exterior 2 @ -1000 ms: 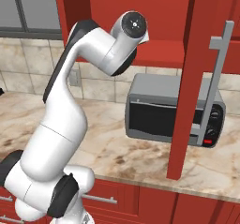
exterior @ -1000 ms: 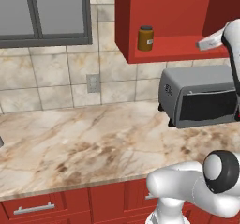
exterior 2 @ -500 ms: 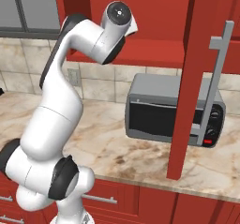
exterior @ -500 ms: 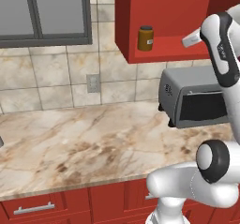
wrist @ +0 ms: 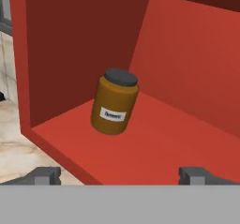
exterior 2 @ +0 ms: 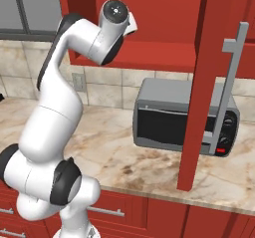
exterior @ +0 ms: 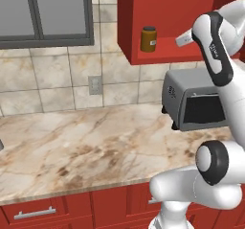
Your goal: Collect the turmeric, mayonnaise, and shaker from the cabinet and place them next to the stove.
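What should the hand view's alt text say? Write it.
An amber-brown turmeric jar with a dark lid and pale label stands alone on the shelf of the open red cabinet, ahead of the open gripper.

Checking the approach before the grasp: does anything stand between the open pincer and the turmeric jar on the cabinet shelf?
Nothing visible does. In the hand view the turmeric stands upright on the bare floor of the cabinet, with open shelf between it and the pincer, whose jaws stand wide apart and hold nothing.
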Robot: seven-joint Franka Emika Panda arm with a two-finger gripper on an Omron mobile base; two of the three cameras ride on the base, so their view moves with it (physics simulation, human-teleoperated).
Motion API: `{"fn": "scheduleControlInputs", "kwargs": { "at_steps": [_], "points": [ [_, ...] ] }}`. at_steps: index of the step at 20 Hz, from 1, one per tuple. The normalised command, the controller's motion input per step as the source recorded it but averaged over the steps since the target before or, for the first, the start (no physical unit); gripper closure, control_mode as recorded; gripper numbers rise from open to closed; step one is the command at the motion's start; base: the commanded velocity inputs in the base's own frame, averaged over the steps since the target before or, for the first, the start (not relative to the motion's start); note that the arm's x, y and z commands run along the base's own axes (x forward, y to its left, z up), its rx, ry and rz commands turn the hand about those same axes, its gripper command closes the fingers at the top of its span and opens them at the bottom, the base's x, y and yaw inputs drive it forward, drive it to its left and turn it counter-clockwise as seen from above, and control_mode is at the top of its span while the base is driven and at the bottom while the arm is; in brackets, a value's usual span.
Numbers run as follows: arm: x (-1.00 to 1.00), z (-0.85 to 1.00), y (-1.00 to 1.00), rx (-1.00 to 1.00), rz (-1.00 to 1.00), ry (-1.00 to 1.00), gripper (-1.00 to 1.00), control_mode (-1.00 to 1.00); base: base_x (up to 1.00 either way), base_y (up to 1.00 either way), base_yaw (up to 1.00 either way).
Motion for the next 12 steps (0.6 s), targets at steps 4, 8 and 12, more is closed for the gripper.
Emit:
{"fn": "scheduleControlInputs", "kwargs": {
  "at_steps": [4, 8, 12],
  "points": [
    [0.21, 0.0, 0.31, 0.04, 0.0, 0.0, -1.0, -1.0, 0.0, 0.0, 0.0],
    [0.27, 0.0, 0.07, 0.05, 0.0, 0.0, -1.0, -1.0, 0.0, 0.0, 0.0],
    [0.2, 0.0, 0.0, 0.09, 0.02, 0.0, -1.0, -1.0, 0.0, 0.0, 0.0]
  ]
}}
